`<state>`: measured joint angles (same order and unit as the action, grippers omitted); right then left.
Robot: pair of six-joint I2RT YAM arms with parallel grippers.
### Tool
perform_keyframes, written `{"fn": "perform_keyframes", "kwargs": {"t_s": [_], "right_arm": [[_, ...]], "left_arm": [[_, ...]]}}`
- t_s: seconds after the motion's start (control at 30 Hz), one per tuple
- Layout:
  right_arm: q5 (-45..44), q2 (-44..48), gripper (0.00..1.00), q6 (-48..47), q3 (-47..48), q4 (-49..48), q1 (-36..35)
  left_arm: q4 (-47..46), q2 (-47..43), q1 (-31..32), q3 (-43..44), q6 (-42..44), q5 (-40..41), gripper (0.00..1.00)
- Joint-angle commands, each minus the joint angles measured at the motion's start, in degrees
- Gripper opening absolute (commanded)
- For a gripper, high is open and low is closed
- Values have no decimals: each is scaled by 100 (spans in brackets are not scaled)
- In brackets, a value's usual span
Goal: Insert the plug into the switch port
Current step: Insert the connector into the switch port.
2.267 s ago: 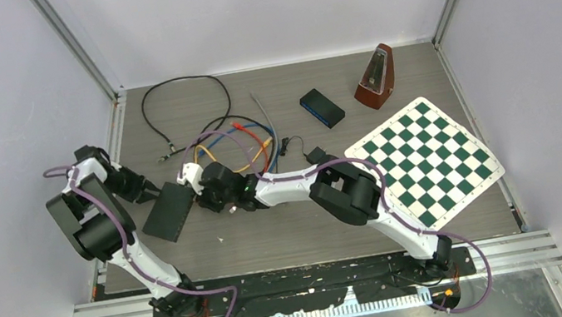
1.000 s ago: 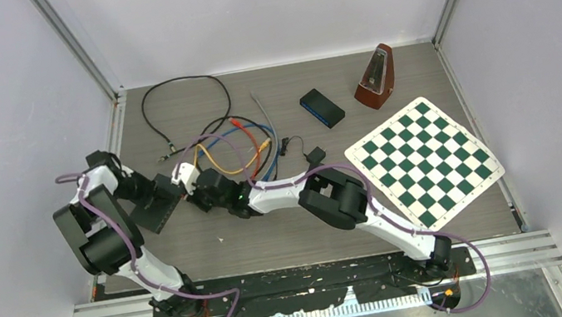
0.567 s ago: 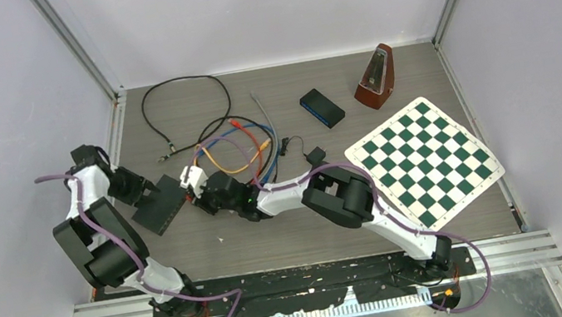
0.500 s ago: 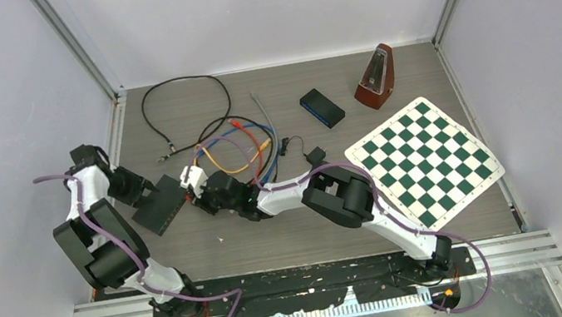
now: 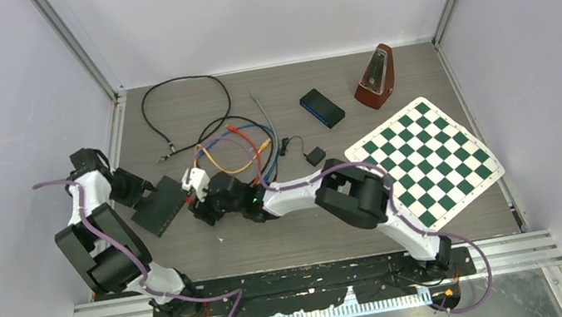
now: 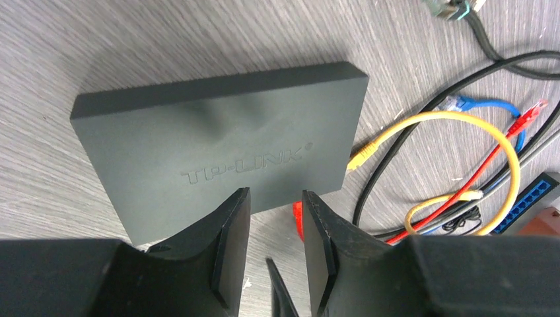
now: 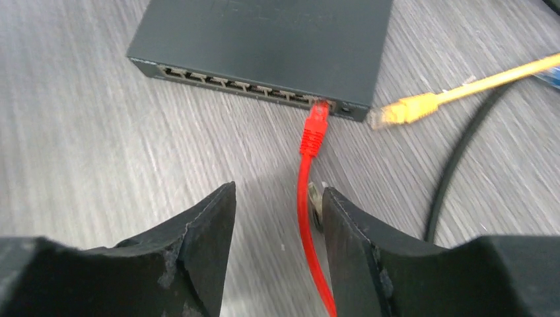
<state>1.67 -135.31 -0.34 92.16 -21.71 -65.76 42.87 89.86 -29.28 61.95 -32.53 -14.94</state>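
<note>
The dark grey TP-LINK switch (image 5: 160, 206) (image 6: 224, 152) lies flat on the table at the left. In the right wrist view its row of ports (image 7: 238, 82) faces me, and the red plug (image 7: 315, 125) sits in the port near the right end. My right gripper (image 7: 277, 205) (image 5: 196, 211) is open a little way back from the ports. The red cable (image 7: 305, 218) runs loose between its fingers, close to the right one. My left gripper (image 6: 276, 211) (image 5: 144, 197) is open just behind the switch's back edge, with nothing between its fingers.
A loose yellow plug (image 7: 403, 109) lies just right of the switch, with yellow, blue and black cables (image 5: 238, 144) tangled behind. Further back right are a small black box (image 5: 321, 108), a metronome (image 5: 374, 77) and a chessboard (image 5: 423, 161).
Both grippers have opened. The right one let go of the red plug and drew back from the ports. The left one released the switch and drew back.
</note>
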Motion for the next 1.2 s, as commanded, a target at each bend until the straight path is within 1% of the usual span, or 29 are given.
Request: {"fn": "perform_keyframes", "kwargs": {"t_s": [0.0,0.1,0.17,0.3,0.4,0.43,0.5,0.57,0.77,1.0,1.07,1.17], "right_arm": [[231,1482,59,516,-850,-218,210],[267,2044,59,627,-1654,-294,312],[190,2544,58,765,-2027,-260,368],[-91,3155,56,1111,-2667,-273,449],[-646,3415,55,1229,-2805,71,512],[-754,3526,55,1328,-2803,317,564],[-999,3688,53,1452,-2854,494,658],[-1057,3853,53,1478,-3021,371,724],[-1100,4030,52,1501,-3241,242,749],[-1107,4100,52,1456,-3407,186,776],[-1110,4102,52,1404,-3436,155,786],[-897,3968,52,1334,-3351,100,812]], "left_arm": [[-402,-599,22,-420,-68,-210,37],[-557,-908,264,-787,-73,-273,38],[-611,-1006,466,-994,-97,-257,38],[-906,-1114,790,-1395,-338,-389,38],[-1183,-1120,1071,-1624,-459,-333,38],[-1226,-1077,1160,-1651,-497,-304,38],[-1401,-968,1301,-1730,-605,-351,38],[-1563,-859,1408,-1795,-741,-379,39],[-1401,-574,1518,-1770,-774,-11,39],[-1691,-382,1522,-1792,-888,66,39],[-1737,-309,1520,-1767,-908,71,37],[-1424,-138,1525,-1536,-776,219,31]]}}
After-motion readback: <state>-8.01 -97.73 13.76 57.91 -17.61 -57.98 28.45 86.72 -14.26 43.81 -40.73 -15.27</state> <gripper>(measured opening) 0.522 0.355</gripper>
